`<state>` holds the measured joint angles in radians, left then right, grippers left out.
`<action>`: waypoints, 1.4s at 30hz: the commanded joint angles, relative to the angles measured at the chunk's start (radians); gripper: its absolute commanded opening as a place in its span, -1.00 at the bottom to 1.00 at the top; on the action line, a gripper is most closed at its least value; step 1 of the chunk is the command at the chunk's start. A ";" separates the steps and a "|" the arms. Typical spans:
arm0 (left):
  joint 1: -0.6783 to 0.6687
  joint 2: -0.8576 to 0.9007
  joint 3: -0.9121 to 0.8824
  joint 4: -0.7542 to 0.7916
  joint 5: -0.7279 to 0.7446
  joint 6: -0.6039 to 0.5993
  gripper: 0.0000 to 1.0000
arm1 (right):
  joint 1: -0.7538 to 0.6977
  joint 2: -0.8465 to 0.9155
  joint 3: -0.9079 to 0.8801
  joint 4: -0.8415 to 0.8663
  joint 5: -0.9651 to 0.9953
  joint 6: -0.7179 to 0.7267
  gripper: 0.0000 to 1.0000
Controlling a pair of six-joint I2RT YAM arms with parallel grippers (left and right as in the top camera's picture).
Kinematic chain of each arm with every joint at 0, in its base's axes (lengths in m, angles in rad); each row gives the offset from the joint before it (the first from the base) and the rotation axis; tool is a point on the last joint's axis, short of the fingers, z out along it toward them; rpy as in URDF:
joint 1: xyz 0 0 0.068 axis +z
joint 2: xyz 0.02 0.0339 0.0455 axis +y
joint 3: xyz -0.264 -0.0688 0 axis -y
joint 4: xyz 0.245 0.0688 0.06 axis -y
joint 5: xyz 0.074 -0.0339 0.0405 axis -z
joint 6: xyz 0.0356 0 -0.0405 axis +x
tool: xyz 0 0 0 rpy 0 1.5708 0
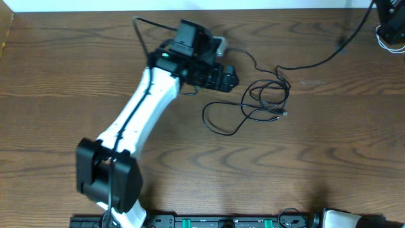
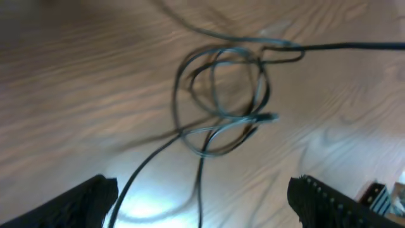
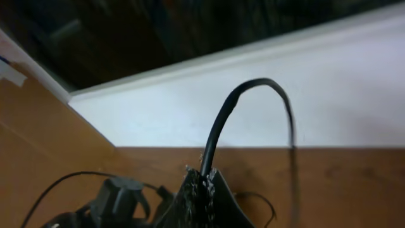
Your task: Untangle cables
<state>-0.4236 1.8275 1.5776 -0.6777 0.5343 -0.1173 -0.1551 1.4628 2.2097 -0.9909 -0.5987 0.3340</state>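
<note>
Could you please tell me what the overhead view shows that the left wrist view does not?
Only overhead: the whole left arm, and a black cable running off to the far right corner. Only left wrist: the left gripper with its jaws seen open. Both: the black cable loops tangled on the wooden table.

We see a brown wood-grain surface [image 1: 329, 164] filling the overhead frame, a white strip [image 1: 190, 4] along its top edge. From the right wrist, a white panel [image 3: 342, 95] stands behind it.
</note>
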 commanded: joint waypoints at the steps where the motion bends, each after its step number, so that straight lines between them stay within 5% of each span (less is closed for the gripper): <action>1: -0.046 0.036 -0.006 0.077 0.027 -0.092 0.84 | -0.004 0.009 0.002 -0.016 -0.014 0.006 -0.98; 11: -0.140 0.159 -0.006 0.341 0.023 -0.222 0.84 | -0.001 0.021 0.002 -0.059 -0.014 -0.010 -0.98; 25: -0.144 0.220 -0.006 0.386 0.001 -0.258 0.82 | -0.001 0.023 0.002 -0.092 -0.002 -0.036 -0.98; 35: -0.145 0.220 -0.006 0.619 0.295 -0.214 0.76 | -0.001 0.037 0.001 -0.109 0.002 -0.055 -0.98; 42: -0.145 0.220 -0.006 0.694 0.345 -0.217 0.77 | -0.001 0.043 0.001 -0.111 0.002 -0.062 -0.98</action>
<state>-0.5705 2.0487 1.5764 -0.0010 0.8219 -0.3447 -0.1551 1.5009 2.2086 -1.1007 -0.5949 0.2951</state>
